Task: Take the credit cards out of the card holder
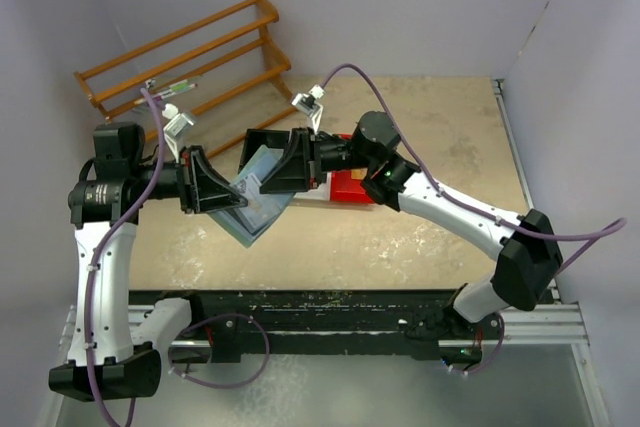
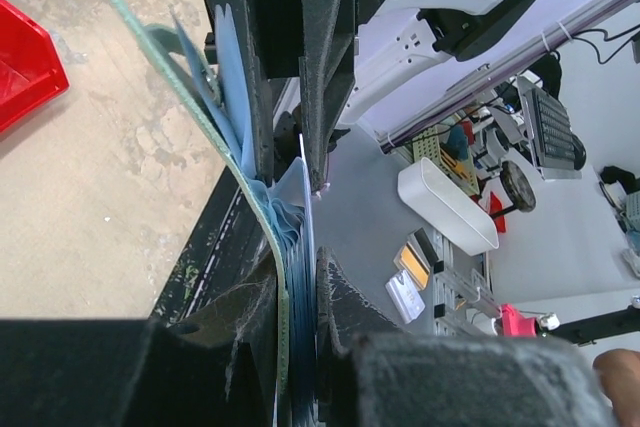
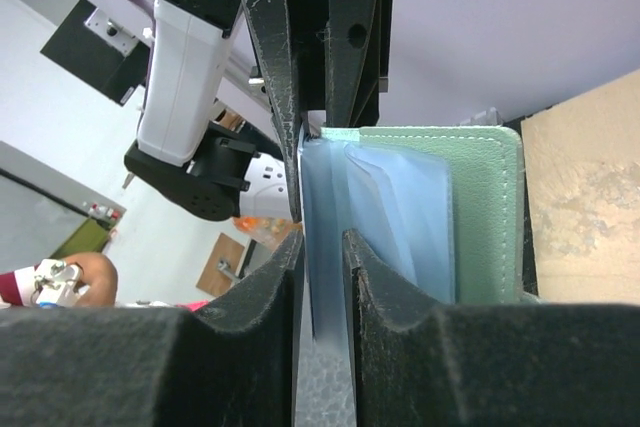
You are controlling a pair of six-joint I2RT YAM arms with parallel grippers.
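The card holder (image 1: 255, 209) hung open in the air above the bench (image 1: 420, 237), between the 2 arms and just left of a red bin (image 1: 355, 187). The left end effector (image 2: 297, 297) was clamped nearly closed on its grey-green cover and pale blue sleeves (image 3: 400, 217). The right end effector (image 3: 322, 247) stood with its jaws slightly apart around 1 clear sleeve; whether they pinched it could not be told.

Both arms bend in and meet in the middle. The left gripper (image 1: 232, 197) pinches the card holder (image 1: 262, 213). The right gripper (image 1: 270, 179) faces it, fingers a little apart.
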